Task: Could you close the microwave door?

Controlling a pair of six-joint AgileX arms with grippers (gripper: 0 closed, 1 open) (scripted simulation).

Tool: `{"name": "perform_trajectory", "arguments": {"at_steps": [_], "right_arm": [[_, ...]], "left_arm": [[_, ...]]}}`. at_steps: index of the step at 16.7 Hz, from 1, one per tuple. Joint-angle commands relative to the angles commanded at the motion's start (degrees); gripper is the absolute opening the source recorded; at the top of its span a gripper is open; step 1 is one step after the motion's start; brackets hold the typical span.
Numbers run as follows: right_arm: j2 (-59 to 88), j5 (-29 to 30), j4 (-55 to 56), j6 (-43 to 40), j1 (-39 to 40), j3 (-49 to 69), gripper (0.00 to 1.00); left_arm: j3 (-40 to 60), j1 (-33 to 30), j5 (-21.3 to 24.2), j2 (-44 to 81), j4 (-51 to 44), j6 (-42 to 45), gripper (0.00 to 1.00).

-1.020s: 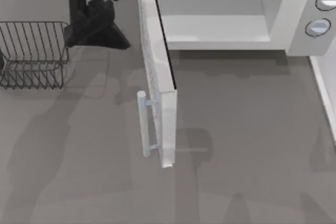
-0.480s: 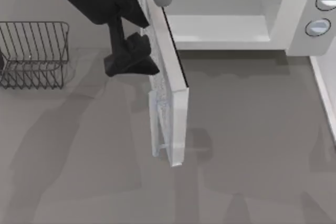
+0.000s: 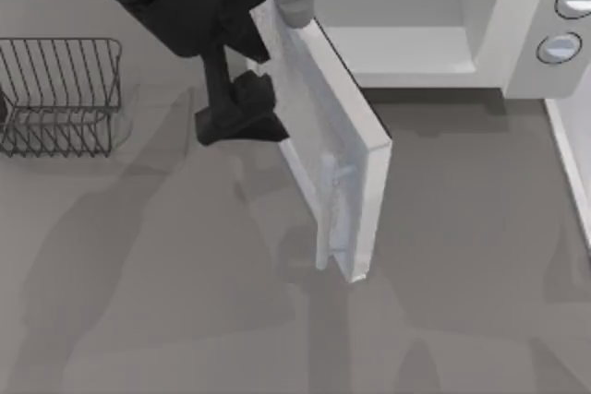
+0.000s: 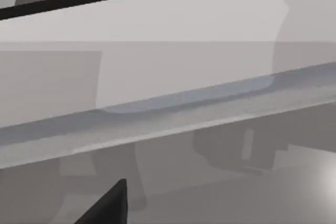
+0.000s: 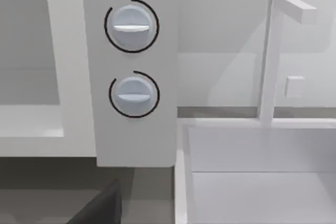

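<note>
Near the bench's point(image 3: 138, 302) left edge, toward the far side: a dark wire rack point(image 3: 57, 94), standing apart from everything else. Just to its right, near the far edge: left arm reaching down, black left tool point(image 3: 242, 115) pressed against the outer face of the microwave door point(image 3: 319, 126), close to the hinge side; cannot tell whether its fingers are apart or together. Microwave door hinged at the left side of the microwave point(image 3: 517, 34), swung partway open, angled out from the far edge toward the middle of the bench, free edge nearest the bench's centre. Pale vertical bar handle point(image 3: 325, 209) on the outer face near that free edge, clear of the tool. From the left wrist, seen very close: door panel point(image 4: 168, 72), its outer face a narrow grey band, with a dark fingertip point(image 4: 107, 208) at the frame's lower part. Behind the door, along the far edge: microwave, pale inner cavity point(image 3: 397, 16) exposed. On its right front panel, two round grey-blue knobs point(image 5: 131, 24), one above the other, also seen from above near the far right corner point(image 3: 560, 46). At the bench's right edge, beside the microwave: a white sink basin point(image 5: 257, 171) with a white tap point(image 5: 273, 56). Right tool parked off to that side, facing the knobs, only a dark tip point(image 5: 100, 208) in sight from the right wrist; cannot tell its state.
</note>
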Motion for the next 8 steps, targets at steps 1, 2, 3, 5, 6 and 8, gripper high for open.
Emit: {"name": "perform_trajectory", "arguments": {"at_steps": [1, 2, 3, 5, 6, 8], "right_arm": [[0.0, 0.0, 0.0, 0.0, 0.0, 0.0, 1.00], [0.0, 0.0, 0.0, 0.0, 0.0, 0.0, 1.00], [0.0, 0.0, 0.0, 0.0, 0.0, 0.0, 1.00], [0.0, 0.0, 0.0, 0.0, 0.0, 0.0, 1.00], [0.0, 0.0, 0.0, 0.0, 0.0, 0.0, 1.00], [0.0, 0.0, 0.0, 0.0, 0.0, 0.0, 1.00]], "left_arm": [[0.0, 0.0, 0.0, 0.0, 0.0, 0.0, 0.77], [0.0, 0.0, 0.0, 0.0, 0.0, 0.0, 0.70], [0.0, 0.0, 0.0, 0.0, 0.0, 0.0, 0.62], [0.0, 0.0, 0.0, 0.0, 0.0, 0.0, 0.47], [0.0, 0.0, 0.0, 0.0, 0.0, 0.0, 0.40], [0.0, 0.0, 0.0, 0.0, 0.0, 0.0, 0.25]]}}
